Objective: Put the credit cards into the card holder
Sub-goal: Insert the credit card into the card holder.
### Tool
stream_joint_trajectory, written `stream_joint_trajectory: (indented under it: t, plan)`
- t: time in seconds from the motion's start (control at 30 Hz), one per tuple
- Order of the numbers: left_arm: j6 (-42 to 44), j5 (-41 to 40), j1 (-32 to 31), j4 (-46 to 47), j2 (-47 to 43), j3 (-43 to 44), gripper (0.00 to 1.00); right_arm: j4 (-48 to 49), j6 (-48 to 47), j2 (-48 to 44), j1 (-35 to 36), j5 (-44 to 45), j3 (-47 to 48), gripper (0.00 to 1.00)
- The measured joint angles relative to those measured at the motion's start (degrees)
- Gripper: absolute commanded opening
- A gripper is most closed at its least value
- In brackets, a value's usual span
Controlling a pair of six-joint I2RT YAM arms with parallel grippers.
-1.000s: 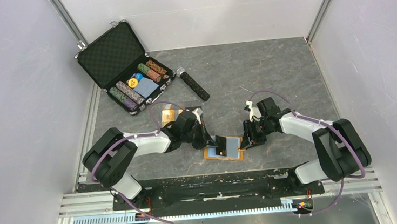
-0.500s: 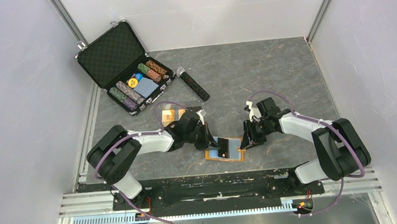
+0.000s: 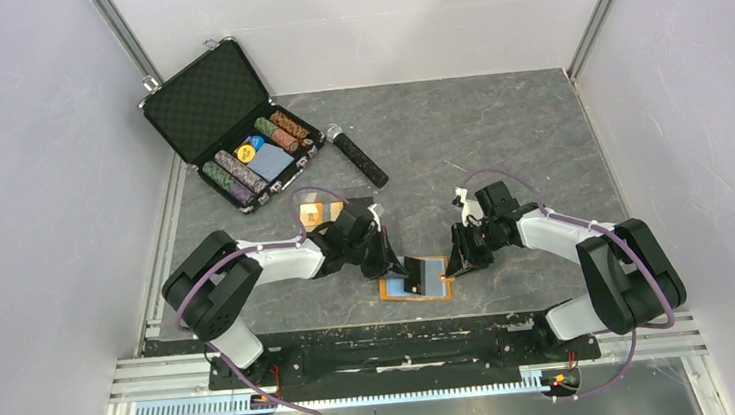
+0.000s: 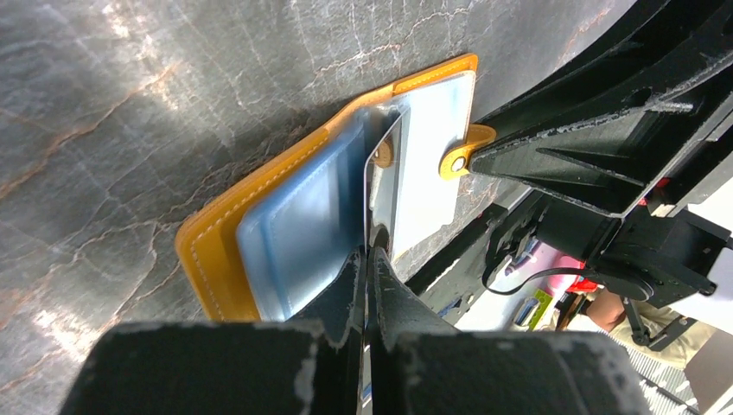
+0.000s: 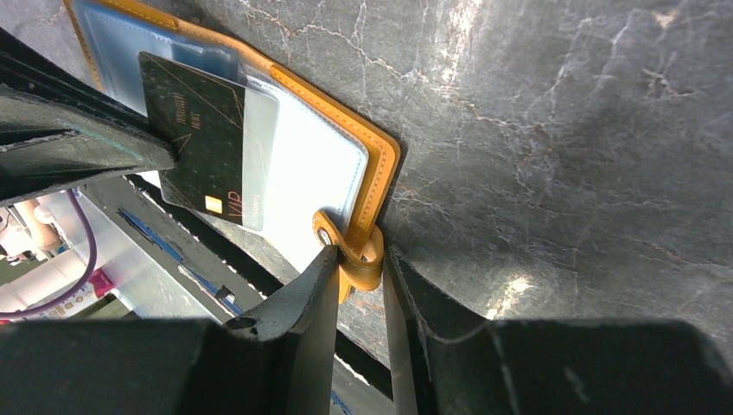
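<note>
Angled inward: left end effector [image 4: 370, 259] clamps black card [image 5: 207, 156], right end effector [image 5: 359, 255] card holder [image 5: 385, 173].

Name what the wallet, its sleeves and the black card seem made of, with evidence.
The wallet: leather or imitation, matt orange, stitched edge. The sleeves: soft clear plastic, glossy; the card shows through. The card: probably stiff plastic, smooth black, gold print.

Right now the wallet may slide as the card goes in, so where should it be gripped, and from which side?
Pinch the orange snap tab on the card holder, coming from the right arm's side. The holder lies open and flat on the table, so only that tab juts past its edge to be pinched. The right gripper stands with a jaw either side of it.
</note>
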Motion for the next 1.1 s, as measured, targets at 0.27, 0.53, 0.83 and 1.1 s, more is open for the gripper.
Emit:
stream_joint_trajectory:
  t: [0.27,0.53,0.83,1.1]
  plan:
    - [0.2,0.2,-1.2,-1.9,4.0,4.4,0.02,0.1,0.0,0.0,0.0,-0.1,-0.1,0.27]
    - [1.8,0.2,-3.0,-6.6,7.7,10.4,0.09,0.1,0.0,0.0,0.0,-0.1,-0.1,0.26]
    - [5.8,-0.2,-5.2,-14.6,10.7,16.4,0.26,0.1,0.0,0.0,0.0,-0.2,-0.1,0.26]
    - [10.2,-2.1,-7.2,-22.5,11.1,21.5,0.52,0.2,0.3,0.3,0.0,-0.6,0.0,0.27]
